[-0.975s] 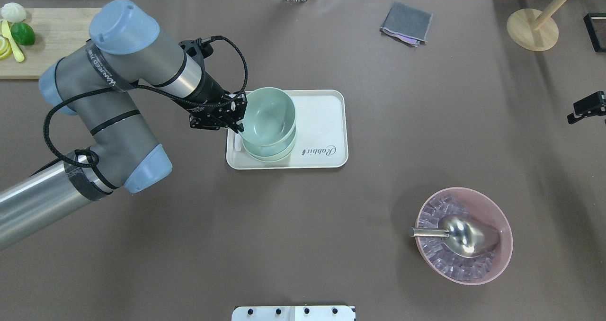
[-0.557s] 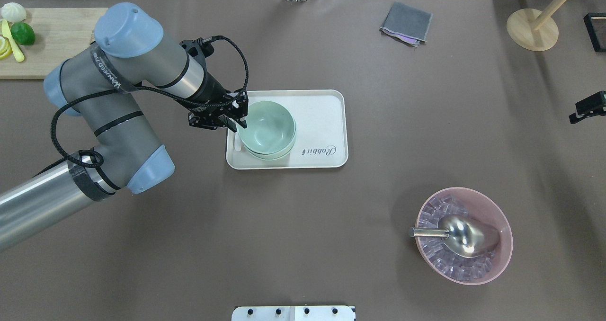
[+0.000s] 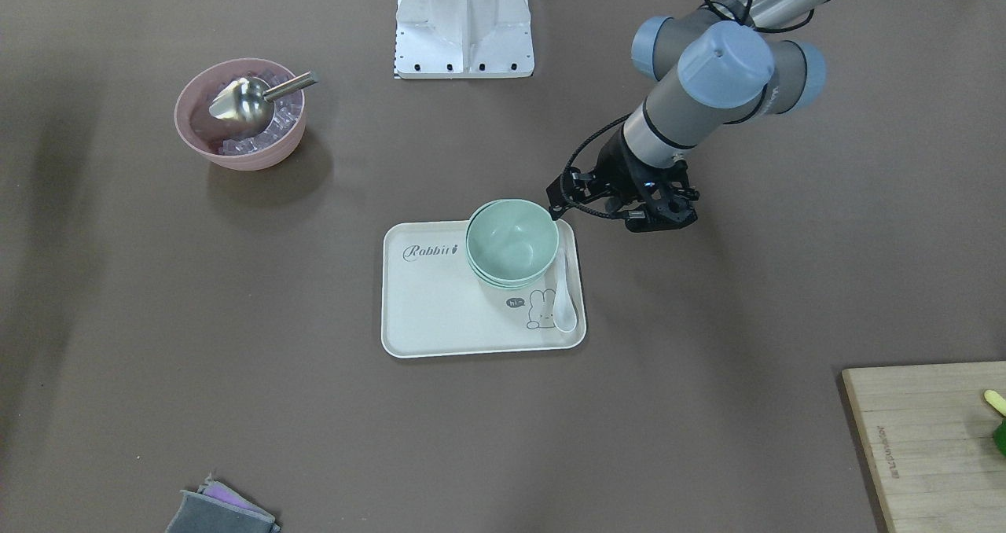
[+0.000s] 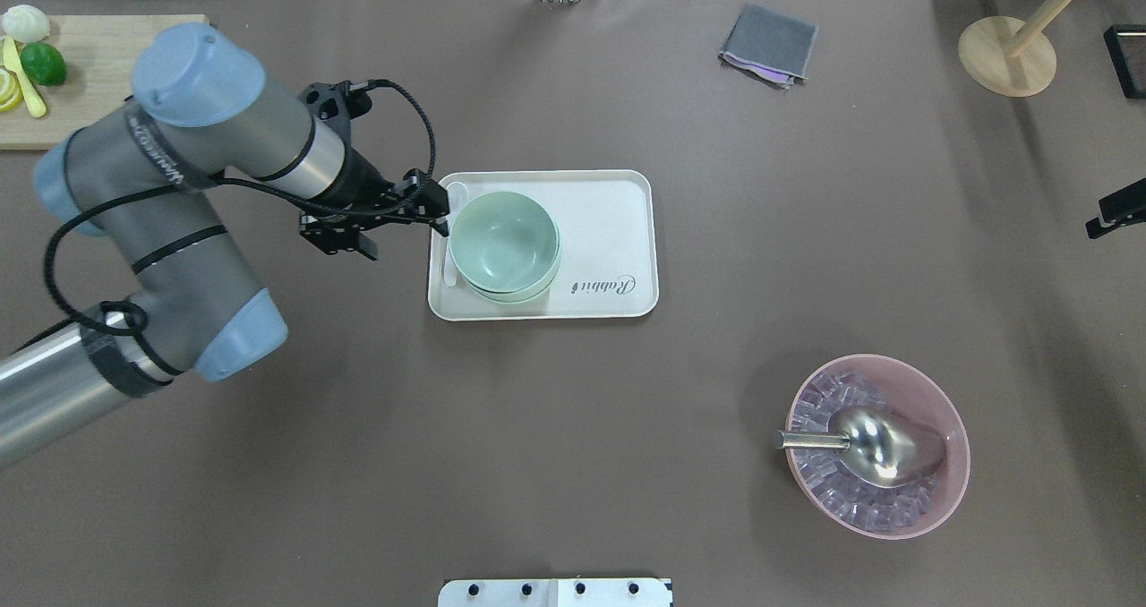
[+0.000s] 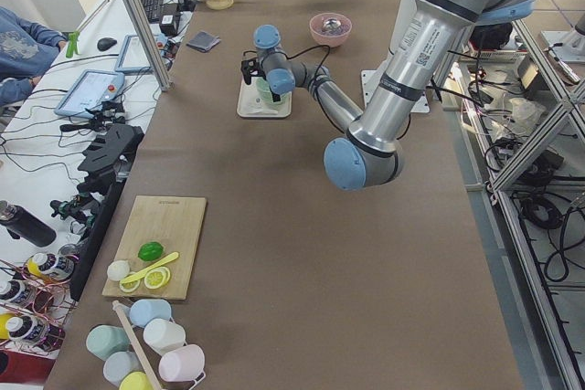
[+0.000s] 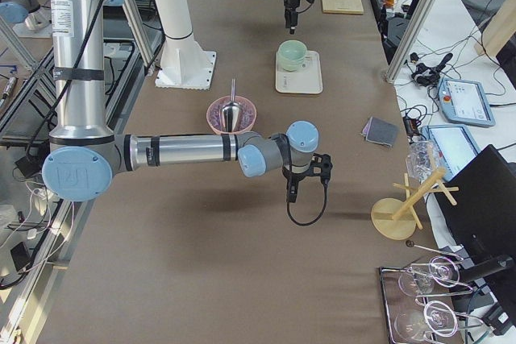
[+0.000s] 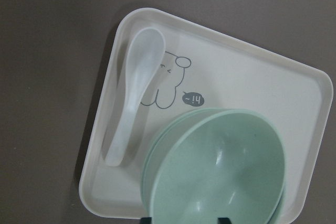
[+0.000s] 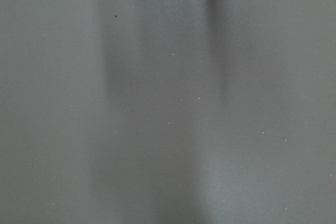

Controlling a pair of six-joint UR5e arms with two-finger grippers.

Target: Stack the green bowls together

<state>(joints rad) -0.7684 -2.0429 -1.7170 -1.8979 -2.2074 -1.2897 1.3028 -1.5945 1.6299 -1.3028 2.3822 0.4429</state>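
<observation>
Overhead exterior view shows the left hand [image 4: 441,213] low at the white tray's [image 4: 613,231] edge, fingers spread wide and holding nothing, just beside the green bowls [image 4: 503,242]. They sit nested in one stack on the tray, next to a white spoon [image 7: 134,111]. The right hand [image 4: 1115,206] is wide open. Apart on the desk [image 4: 573,464], a pink bowl [image 4: 954,428] holds ice cubes and a metal scoop [image 4: 882,446].

The cream tray [image 3: 440,336] carries the script word "Rabbit", left of the green bowls [image 3: 512,238] in the front-facing view. Beside its drawn rabbit, a dark speech bubble [image 3: 515,303] reads "hi~". The left arm's band [image 4: 159,152] bears lettering, perhaps "WANLEED", too small to confirm.
</observation>
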